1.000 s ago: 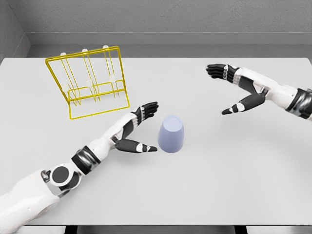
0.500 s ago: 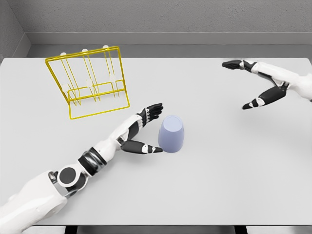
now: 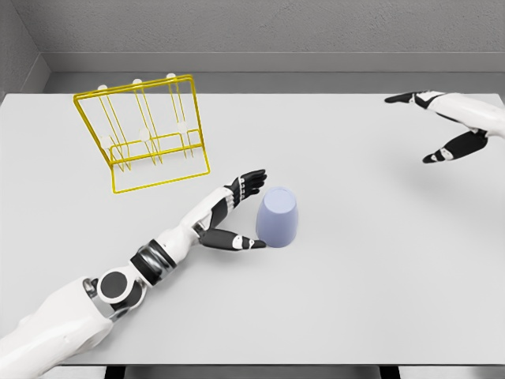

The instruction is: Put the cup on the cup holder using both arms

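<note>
Standing upside down on the white table (image 3: 371, 268), the pale lavender cup (image 3: 278, 218) sits a little right of centre, its wider rim on the tabletop and its closed base turned up. The left hand (image 3: 231, 213) lies just beside the cup at its 9 o'clock, fingers spread: the four dark fingers (image 3: 251, 179) reach up toward the cup's 10 o'clock, and the thumb (image 3: 241, 242) stretches low along the table to the cup's 8 o'clock, its tip touching or nearly touching the rim. The cup sits in the gap between thumb and fingers, but nothing closes around it. The left arm runs from the lower left corner of the picture up to that hand.

The yellow wire cup holder (image 3: 144, 130) stands at the cup's 10 o'clock, well apart from it, near the far left of the table. It leans back, with white-tipped pegs rising inside its frame.

The right hand (image 3: 446, 126) is at the cup's 2 o'clock, well apart, close to the picture's right edge. Its fingers are spread too, the upper fingers pointing left, the thumb hanging lower, and it holds nothing.
</note>
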Tool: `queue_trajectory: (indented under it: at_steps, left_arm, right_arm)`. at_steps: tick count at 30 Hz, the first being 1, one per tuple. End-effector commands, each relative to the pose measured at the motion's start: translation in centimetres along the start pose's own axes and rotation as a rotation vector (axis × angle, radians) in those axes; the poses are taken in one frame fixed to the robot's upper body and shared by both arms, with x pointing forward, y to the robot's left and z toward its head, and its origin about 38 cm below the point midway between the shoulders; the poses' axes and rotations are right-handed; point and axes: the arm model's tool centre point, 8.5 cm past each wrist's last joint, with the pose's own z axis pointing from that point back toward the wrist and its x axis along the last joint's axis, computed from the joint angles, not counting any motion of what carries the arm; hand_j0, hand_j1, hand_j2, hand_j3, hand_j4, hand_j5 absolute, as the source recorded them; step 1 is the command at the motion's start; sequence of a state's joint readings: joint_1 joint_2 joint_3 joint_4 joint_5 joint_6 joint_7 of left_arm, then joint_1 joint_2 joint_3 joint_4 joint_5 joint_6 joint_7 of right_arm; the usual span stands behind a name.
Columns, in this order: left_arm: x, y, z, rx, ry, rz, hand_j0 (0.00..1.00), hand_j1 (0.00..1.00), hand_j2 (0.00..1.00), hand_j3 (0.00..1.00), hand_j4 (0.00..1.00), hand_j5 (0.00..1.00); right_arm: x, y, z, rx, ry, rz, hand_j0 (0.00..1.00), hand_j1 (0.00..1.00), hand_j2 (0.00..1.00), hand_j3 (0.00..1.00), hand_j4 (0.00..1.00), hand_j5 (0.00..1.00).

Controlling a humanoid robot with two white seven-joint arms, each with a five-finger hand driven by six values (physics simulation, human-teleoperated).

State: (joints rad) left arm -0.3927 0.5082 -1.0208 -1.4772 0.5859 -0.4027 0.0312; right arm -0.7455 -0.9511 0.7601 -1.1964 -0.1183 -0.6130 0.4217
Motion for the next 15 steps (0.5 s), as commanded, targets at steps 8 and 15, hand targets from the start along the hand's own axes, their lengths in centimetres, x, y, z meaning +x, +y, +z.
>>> queue_trajectory:
  at_steps: [8,15]
  left_arm:
    - [0.1,-0.3,-0.4,-0.005,-0.006,0.004,1.00,1.00,1.00,1.00,1.00,1.00]
    - [-0.5,-1.4,-1.2,-0.015,-0.004,0.023,1.00,1.00,1.00,1.00,1.00,1.00]
  right_arm:
    - [-0.3,-0.4,0.4,-0.014,0.012,-0.003,1.00,1.00,1.00,1.00,1.00,1.00]
    - [-0.3,-0.4,0.3,-0.013,0.010,-0.004,1.00,1.00,1.00,1.00,1.00,1.00]
